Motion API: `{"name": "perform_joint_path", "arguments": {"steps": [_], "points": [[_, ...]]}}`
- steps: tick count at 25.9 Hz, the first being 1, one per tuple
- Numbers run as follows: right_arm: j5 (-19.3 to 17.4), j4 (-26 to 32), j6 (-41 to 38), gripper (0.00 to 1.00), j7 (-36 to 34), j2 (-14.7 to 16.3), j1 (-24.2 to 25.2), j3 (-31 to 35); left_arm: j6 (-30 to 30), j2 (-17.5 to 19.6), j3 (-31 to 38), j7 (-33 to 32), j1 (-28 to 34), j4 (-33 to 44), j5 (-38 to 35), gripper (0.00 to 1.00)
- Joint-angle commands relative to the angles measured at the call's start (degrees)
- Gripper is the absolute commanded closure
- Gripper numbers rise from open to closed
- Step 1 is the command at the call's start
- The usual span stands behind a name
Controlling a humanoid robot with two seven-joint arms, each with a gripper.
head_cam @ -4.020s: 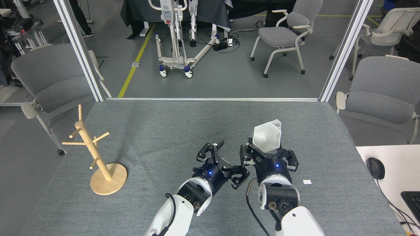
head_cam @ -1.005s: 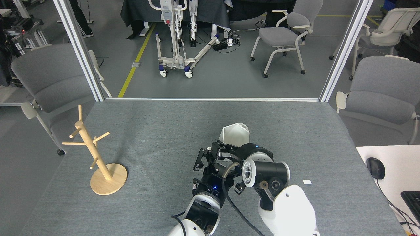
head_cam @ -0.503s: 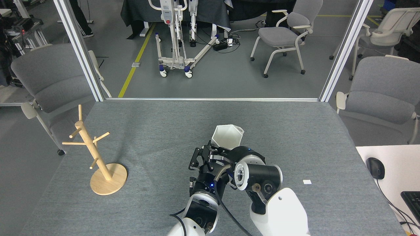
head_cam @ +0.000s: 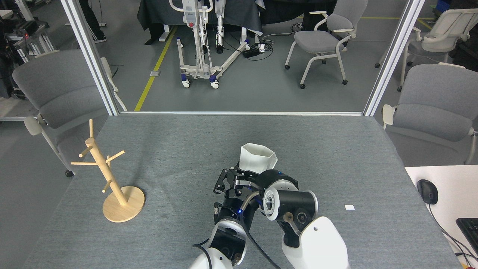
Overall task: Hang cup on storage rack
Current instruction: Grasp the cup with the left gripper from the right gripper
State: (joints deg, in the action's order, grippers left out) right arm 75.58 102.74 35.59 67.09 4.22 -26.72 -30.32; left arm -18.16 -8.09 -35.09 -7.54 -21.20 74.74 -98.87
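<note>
Cup [head_cam: 257,157]: one; storage rack [head_cam: 112,179]: one; chairs: four.

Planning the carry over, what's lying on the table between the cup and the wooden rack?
Nothing: in the head view, only bare grey table lies between the cup and the storage rack.

A robotics lab or test hall: a grey felt-covered table [head_cam: 336,134] framed by slanted aluminium posts [head_cam: 392,56], grey wheeled office chairs [head_cam: 325,37], a white wheeled lifting stand [head_cam: 201,41], yellow floor tape [head_cam: 155,65], and a black keyboard [head_cam: 469,229] and mouse [head_cam: 427,191] beyond the table's right edge.
</note>
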Motion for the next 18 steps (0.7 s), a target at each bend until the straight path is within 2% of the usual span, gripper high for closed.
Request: {"name": "perform_joint_path", "arguments": {"steps": [1,18], "points": [[0.00,0.00,-0.87,1.00,-0.21,0.00,0.00,0.00,7.35,0.01,-0.07,-0.19,0.02,0.23,0.09,1.00],[0.00,0.00,-1.66,1.00,-0.56,0.26,0.26,0.00,7.44,0.62,0.11,-0.19,1.25,-0.30,0.09,1.00]]}}
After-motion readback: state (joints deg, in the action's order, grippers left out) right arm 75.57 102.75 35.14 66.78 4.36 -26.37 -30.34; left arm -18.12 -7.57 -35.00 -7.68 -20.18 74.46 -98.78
